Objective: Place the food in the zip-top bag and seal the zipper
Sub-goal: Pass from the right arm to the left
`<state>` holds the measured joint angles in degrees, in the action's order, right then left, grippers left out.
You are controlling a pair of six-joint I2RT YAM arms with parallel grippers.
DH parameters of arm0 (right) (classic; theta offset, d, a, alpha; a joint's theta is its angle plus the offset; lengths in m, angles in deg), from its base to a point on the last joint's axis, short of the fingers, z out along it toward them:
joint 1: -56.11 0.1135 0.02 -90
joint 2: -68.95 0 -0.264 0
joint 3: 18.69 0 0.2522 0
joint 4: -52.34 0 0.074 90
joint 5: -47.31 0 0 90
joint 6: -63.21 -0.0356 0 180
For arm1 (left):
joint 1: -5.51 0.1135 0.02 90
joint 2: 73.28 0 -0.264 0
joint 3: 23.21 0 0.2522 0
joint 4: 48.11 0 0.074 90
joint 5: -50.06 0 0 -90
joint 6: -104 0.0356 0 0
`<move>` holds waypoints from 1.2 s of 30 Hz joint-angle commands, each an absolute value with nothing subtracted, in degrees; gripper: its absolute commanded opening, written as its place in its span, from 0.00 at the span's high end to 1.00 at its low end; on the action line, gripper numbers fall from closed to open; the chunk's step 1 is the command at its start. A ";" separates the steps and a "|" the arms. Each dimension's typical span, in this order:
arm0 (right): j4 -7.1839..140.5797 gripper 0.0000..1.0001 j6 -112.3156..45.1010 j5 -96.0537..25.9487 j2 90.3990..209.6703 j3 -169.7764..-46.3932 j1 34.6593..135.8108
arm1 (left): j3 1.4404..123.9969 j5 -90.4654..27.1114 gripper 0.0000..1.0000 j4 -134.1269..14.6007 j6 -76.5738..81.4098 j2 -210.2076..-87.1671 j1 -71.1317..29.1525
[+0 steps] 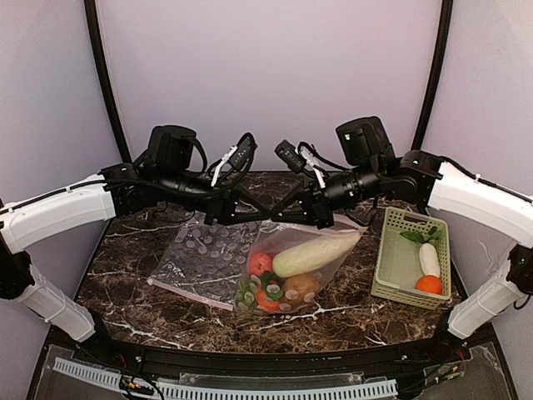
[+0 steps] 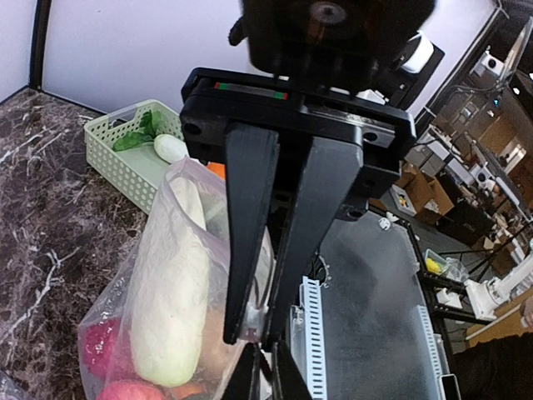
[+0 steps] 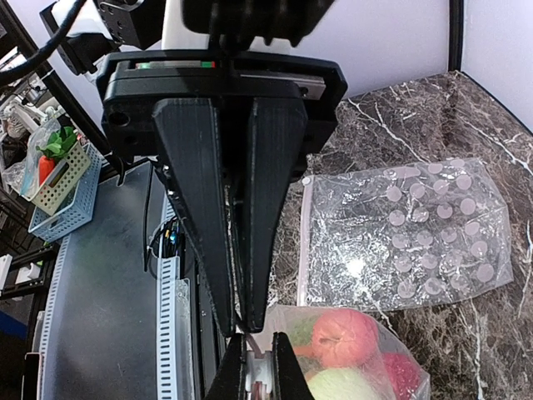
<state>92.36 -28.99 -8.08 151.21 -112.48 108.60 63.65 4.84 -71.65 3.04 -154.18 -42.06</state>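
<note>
The zip-top bag (image 1: 291,275) lies mid-table with its mouth lifted toward the back. Inside it are a long white radish (image 1: 312,252), a red apple (image 1: 261,263), a brown potato (image 1: 301,287) and other small food. My left gripper (image 1: 265,215) and right gripper (image 1: 287,214) meet tip to tip over the mouth. In the left wrist view the left gripper (image 2: 252,329) is shut on the bag's mouth edge beside the radish (image 2: 171,292). In the right wrist view the right gripper (image 3: 240,325) is shut on the same edge above the apple (image 3: 343,336).
A second clear dotted bag (image 1: 204,258) lies flat and empty to the left, also in the right wrist view (image 3: 408,233). A pale green slotted basket (image 1: 391,287) at the right holds leafy greens (image 1: 423,236), a small white radish (image 1: 429,260) and an orange fruit (image 1: 430,284).
</note>
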 commanded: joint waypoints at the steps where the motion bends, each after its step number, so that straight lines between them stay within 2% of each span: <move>1: 90.94 1.00 -28.88 -7.98 151.59 -113.97 109.01 | 63.63 6.01 0.99 -70.29 2.76 -153.68 -42.47; 20: 95.73 1.00 -28.12 -13.54 147.52 -112.14 108.48 | 61.65 -3.56 0.99 -71.89 6.35 -146.42 -42.41; 36: 99.31 1.00 -28.08 -13.86 144.48 -109.44 106.82 | 62.18 -4.34 0.99 -74.15 7.57 -144.72 -42.40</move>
